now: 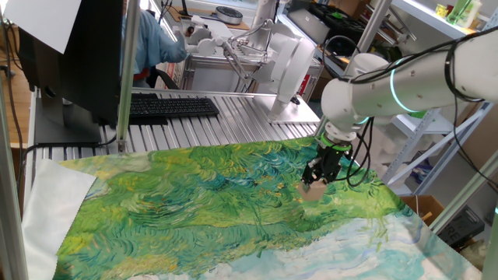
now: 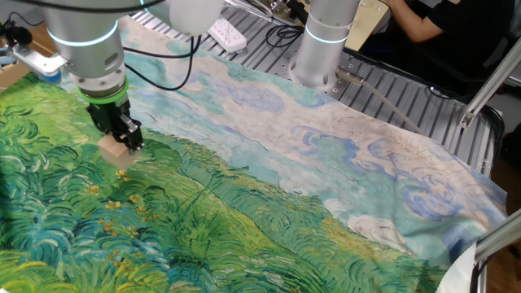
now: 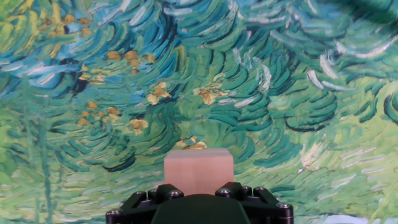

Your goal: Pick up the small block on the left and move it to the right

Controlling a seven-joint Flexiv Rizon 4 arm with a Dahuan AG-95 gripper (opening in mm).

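The small block is a plain light tan wooden cube. My gripper is shut on it and holds it just above the painted cloth on the right side of the table. In the other fixed view the block hangs from the black fingers a little above the cloth. In the hand view the block sits between the black jaws at the bottom middle, with the cloth below it.
A green, blue and yellow painted cloth covers the table. A keyboard and a dark monitor stand at the back left. The arm's white base stands on the metal table behind the cloth. A power strip lies near it.
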